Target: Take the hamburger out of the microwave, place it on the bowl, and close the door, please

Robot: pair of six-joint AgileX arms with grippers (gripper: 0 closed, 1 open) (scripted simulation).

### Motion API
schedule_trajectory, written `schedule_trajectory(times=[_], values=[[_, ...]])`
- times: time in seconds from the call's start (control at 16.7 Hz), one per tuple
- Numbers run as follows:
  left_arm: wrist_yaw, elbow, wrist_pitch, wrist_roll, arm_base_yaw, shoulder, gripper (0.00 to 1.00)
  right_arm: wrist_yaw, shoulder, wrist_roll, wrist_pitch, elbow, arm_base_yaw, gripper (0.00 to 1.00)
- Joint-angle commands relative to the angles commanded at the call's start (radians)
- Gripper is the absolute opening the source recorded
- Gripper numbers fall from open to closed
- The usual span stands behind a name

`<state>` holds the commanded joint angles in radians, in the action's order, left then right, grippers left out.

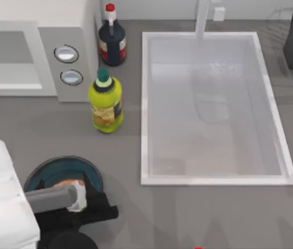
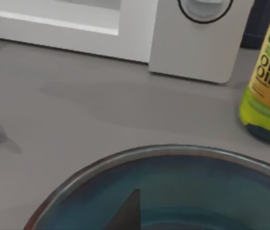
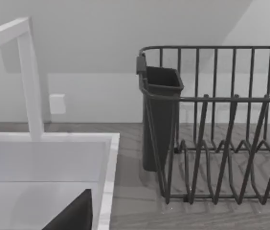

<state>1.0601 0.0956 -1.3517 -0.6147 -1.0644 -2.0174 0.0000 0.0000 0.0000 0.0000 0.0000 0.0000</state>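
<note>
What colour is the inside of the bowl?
Blue inside the bowl, with a thin grey rim; the left wrist view shows it best.

On the yellow-green plastic oil bottle with the dark green cap (image 2: 268, 79), standing just beside the white microwave's light grey knob panel (image 2: 199, 48), the label read "OLIV" over "OIL" in black capitals, the first word cut off at the frame edge. A small round emblem sat above it, too tiny to read.

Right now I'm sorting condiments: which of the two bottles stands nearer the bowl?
The olive oil bottle, yellow-green with a green cap, stands nearer the bowl. The dark red-capped bottle stands farther back, beside the microwave.
</note>
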Motion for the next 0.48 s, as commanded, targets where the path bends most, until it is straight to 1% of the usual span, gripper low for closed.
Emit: schedule_trajectory(times=[0.06, 0.48], values=[[0.000, 0.000, 0.000, 0.000, 0.000, 0.000, 1.00, 0.000, 0.000, 0.000, 0.000, 0.000, 0.000, 1.00], [0.000, 0.000, 0.000, 0.000, 0.000, 0.000, 1.00, 0.000, 0.000, 0.000, 0.000, 0.000, 0.000, 1.00]])
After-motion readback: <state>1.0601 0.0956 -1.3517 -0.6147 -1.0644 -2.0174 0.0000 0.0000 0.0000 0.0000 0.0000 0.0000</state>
